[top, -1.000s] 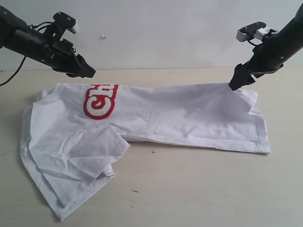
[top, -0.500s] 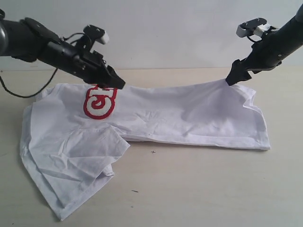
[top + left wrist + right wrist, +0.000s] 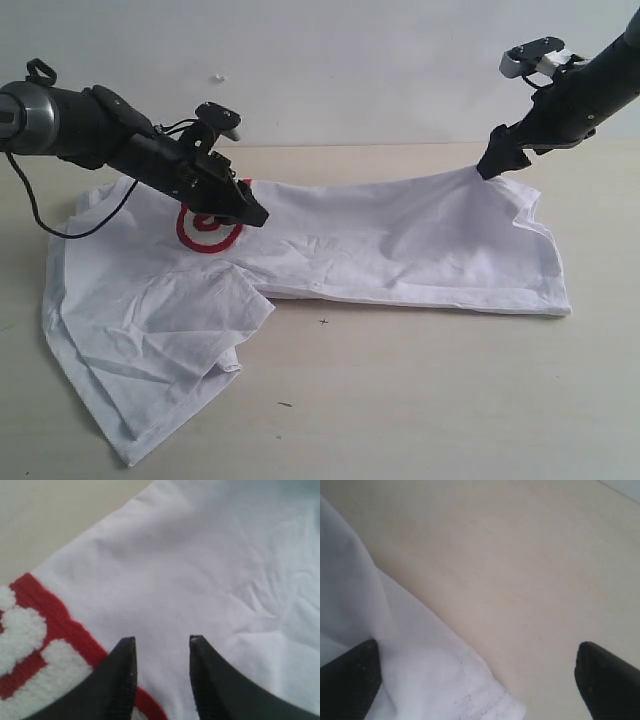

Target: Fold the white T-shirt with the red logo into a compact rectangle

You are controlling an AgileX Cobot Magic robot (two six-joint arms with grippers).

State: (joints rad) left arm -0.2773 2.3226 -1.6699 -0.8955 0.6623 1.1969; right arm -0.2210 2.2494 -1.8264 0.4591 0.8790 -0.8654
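Note:
The white T-shirt [image 3: 400, 245] lies wrinkled across the table, its left part hanging toward the front edge. My left gripper [image 3: 256, 216] reaches low over the chest and covers most of the red logo [image 3: 205, 235]. In the left wrist view the left gripper [image 3: 161, 642] is open just above white cloth [image 3: 200, 565], with the red logo [image 3: 40, 645] beside one finger and nothing between the fingers. My right gripper [image 3: 490, 166] sits at the shirt's far right corner, where the cloth peaks up to it. Its wrist view shows the right gripper [image 3: 476, 650] wide open, a hemmed edge [image 3: 435, 675] lying against one finger.
The beige table [image 3: 420, 400] extends in front of the shirt, with a few small dark specks [image 3: 323, 321] on it. A pale wall [image 3: 350, 60] stands behind. A loose flap of shirt [image 3: 190, 310] lies folded over at the front left.
My left arm has swung right and down from the shirt's far left edge onto the logo, now covering most of it. My right gripper has barely moved.

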